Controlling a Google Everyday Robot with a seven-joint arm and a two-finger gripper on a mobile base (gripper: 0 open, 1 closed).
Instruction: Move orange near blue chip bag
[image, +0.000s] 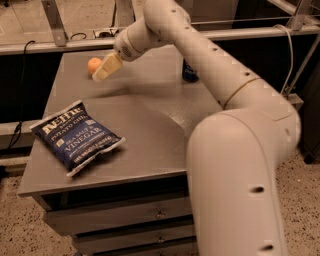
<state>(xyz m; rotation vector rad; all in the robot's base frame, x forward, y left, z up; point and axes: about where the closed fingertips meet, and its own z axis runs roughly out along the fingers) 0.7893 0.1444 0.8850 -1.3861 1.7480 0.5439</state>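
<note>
The orange (93, 65) sits on the grey table (150, 120) near its far left corner. The blue chip bag (76, 137) lies flat at the table's front left, white lettering up. My gripper (104, 70) hangs just right of the orange and partly in front of it, its pale fingers pointing down-left. The long white arm reaches in from the right and fills the right side of the view. The bag lies well in front of the orange.
A small blue soda can (189, 72) stands at the far right of the table, mostly hidden behind the arm. Drawers (125, 215) sit under the table top. Metal rails and a dark shelf run behind the table.
</note>
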